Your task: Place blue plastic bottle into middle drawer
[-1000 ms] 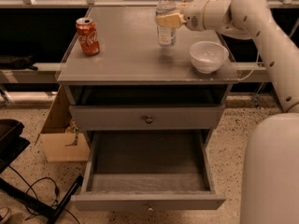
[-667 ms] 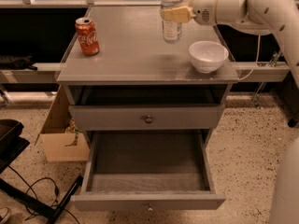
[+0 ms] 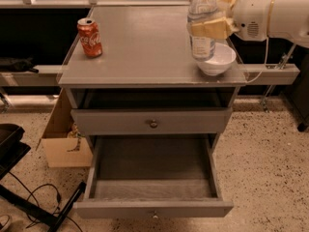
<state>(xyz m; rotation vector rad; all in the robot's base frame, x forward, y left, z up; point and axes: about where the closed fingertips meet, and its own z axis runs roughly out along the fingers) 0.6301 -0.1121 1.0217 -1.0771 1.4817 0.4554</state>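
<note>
The blue plastic bottle (image 3: 202, 21) is a clear bottle with a pale label, held upright in the air above the cabinet top's right side. My gripper (image 3: 210, 28) is shut on it around its middle, with tan fingers (image 3: 212, 29) wrapping the label; the white arm comes in from the right. The bottle's base hangs just in front of a white bowl (image 3: 217, 60). The middle drawer (image 3: 153, 183) is pulled open below, its grey wood-grain inside bare, with a small knob on its front edge. The bottle's cap is cut off by the top of the view.
A red cola can (image 3: 90, 37) stands at the left of the grey cabinet top (image 3: 140, 47). A closed knobbed drawer front (image 3: 152, 123) sits above the open drawer. A cardboard box (image 3: 63, 139) stands on the floor at the left, with black cables and a stand near it.
My gripper has lifted the bottle off the cabinet top and carried it forward, towards the front edge above the bowl. The view has not moved.
</note>
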